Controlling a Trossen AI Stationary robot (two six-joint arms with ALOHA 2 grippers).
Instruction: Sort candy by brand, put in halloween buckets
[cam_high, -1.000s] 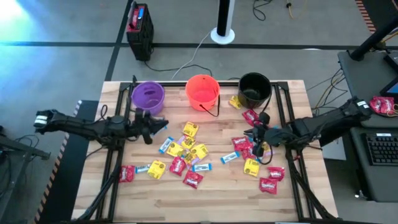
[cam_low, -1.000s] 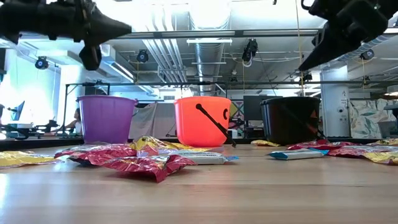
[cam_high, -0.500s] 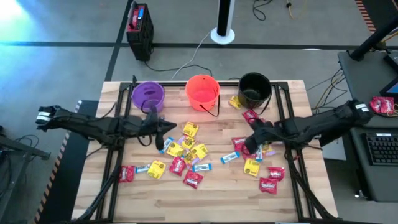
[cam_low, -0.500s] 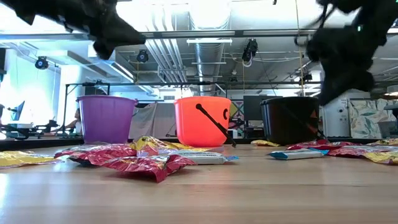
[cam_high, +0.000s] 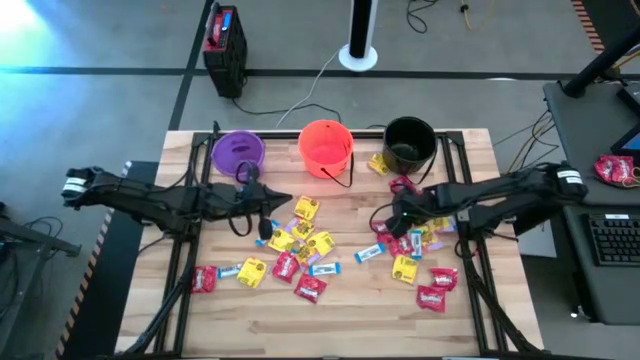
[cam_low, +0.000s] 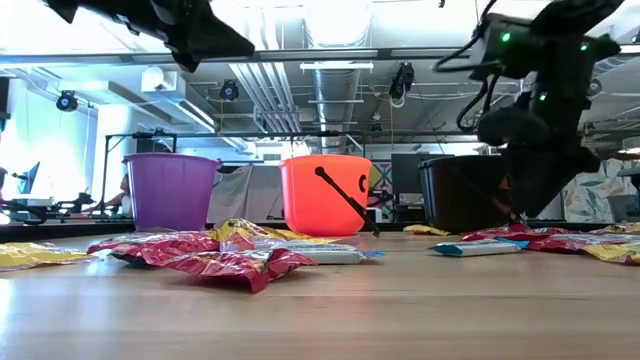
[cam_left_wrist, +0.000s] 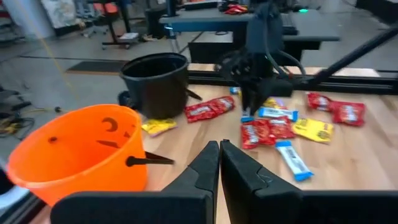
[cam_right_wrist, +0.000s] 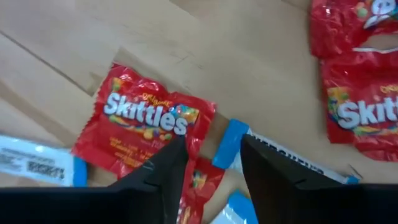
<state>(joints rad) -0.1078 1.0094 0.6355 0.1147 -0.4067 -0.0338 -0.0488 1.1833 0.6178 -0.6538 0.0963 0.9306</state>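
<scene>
On the table (cam_high: 470, 145), candy (cam_high: 300, 240) is scattered in front of three buckets — purple (cam_high: 238, 153), orange (cam_high: 326, 147), black (cam_high: 409, 142). The right pincer (cam_high: 397, 218) is parted over red packets (cam_right_wrist: 143, 127), nothing gripped — the left pincer (cam_high: 283, 199) is clenched empty, raised near the orange bucket.

Blue-and-white packet (cam_right_wrist: 283, 155) partly behind right gripper (cam_right_wrist: 211, 163)
</scene>
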